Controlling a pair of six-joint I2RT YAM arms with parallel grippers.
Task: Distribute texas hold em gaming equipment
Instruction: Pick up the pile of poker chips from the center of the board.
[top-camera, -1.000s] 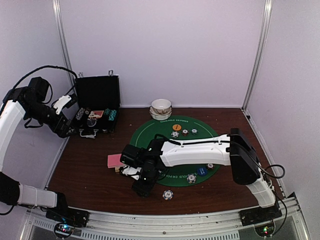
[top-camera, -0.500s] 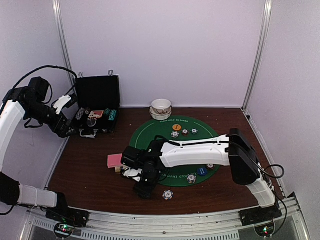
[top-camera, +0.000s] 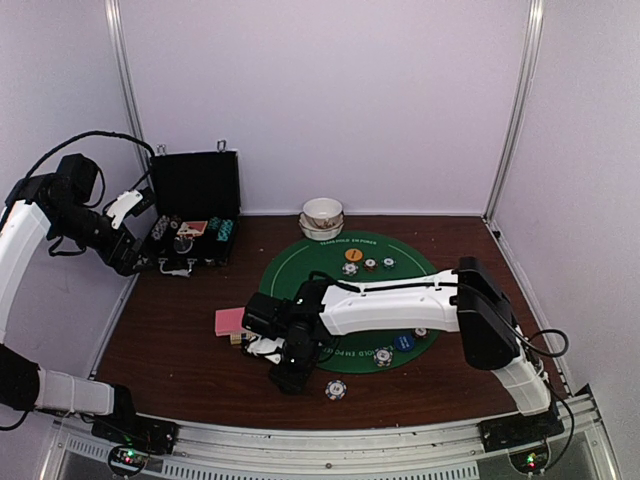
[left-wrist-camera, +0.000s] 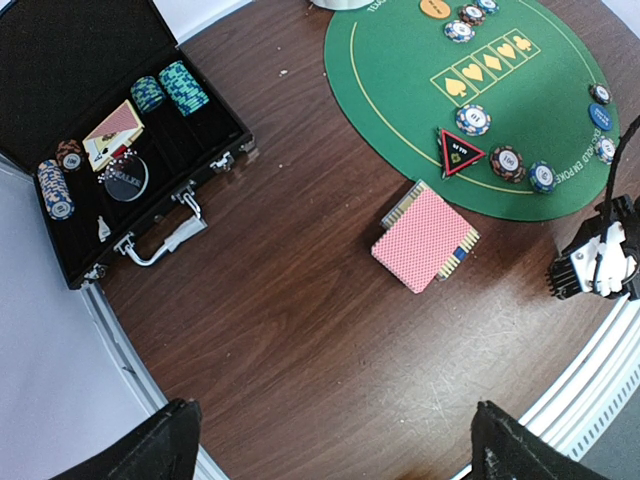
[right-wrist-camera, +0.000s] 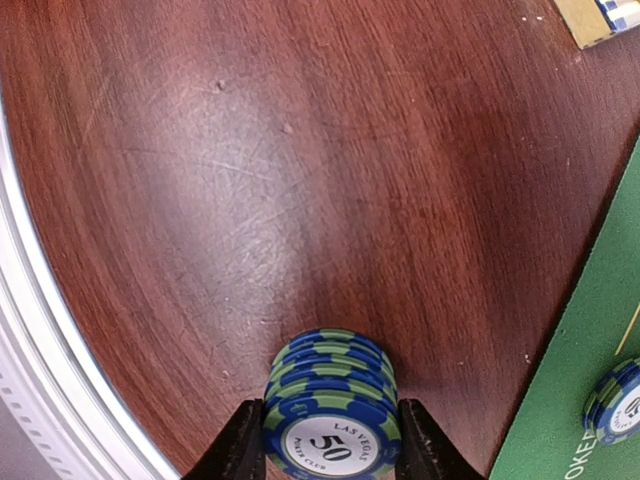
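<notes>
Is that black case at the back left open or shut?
Open. The black case has its lid standing upright, with teal chips and cards showing inside.

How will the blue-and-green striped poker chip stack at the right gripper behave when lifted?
The blue-and-green striped poker chip stack is several loose discs, so lower ones may slip out. Rounded edges probably give the right gripper little purchase.

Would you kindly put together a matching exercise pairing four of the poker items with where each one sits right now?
1. deck
2. triangle marker
3. blue-green stack
4. teal chips

A. between fingers of right gripper
B. on green mat
C. in black case
D. on table beside mat

Pairs: 1-D, 2-B, 3-A, 4-C.
</notes>
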